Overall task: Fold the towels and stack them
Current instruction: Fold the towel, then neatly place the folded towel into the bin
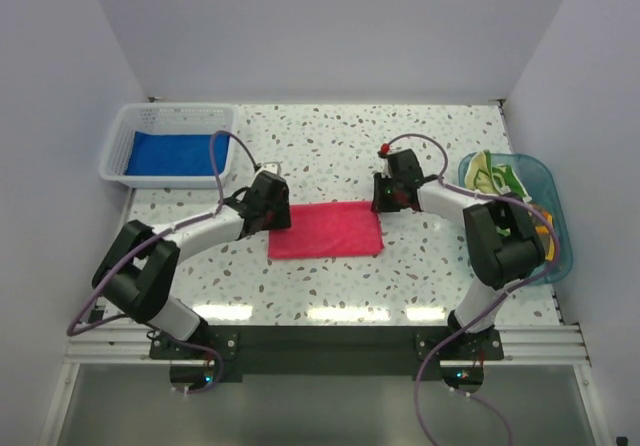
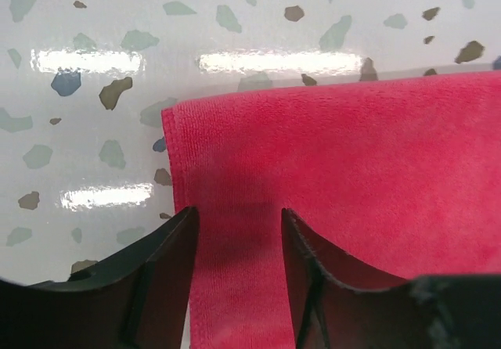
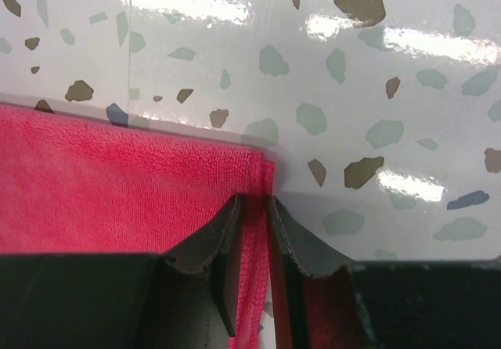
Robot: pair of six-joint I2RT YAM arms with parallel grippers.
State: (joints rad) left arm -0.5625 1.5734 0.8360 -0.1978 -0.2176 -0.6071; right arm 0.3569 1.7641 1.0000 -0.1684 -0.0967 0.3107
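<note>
Pink towel (image 1: pixel 325 230) is lying flat mid-desk (image 1: pixel 420 266). Right pincer (image 3: pixel 252 202) is opening around its right edge. Left pincer (image 2: pixel 239 217) is hanging spread over the left edge. You're likely moving left away next: keep it open, and leave the towel flat.

The spread towel (image 1: pixel 325 230) is lying flat at the centre of the worktop (image 1: pixel 330 136). The left end effector (image 2: pixel 239 239) is straddling its far left corner, jaws apart. The right end effector (image 3: pixel 250 208) is opening around its far right corner. Behind and left of the spread towel, the basket (image 1: pixel 150 116) is holding a second towel (image 1: pixel 172 153). To its right, the tub (image 1: pixel 545 181) is holding further towels (image 1: pixel 490 178).
</note>
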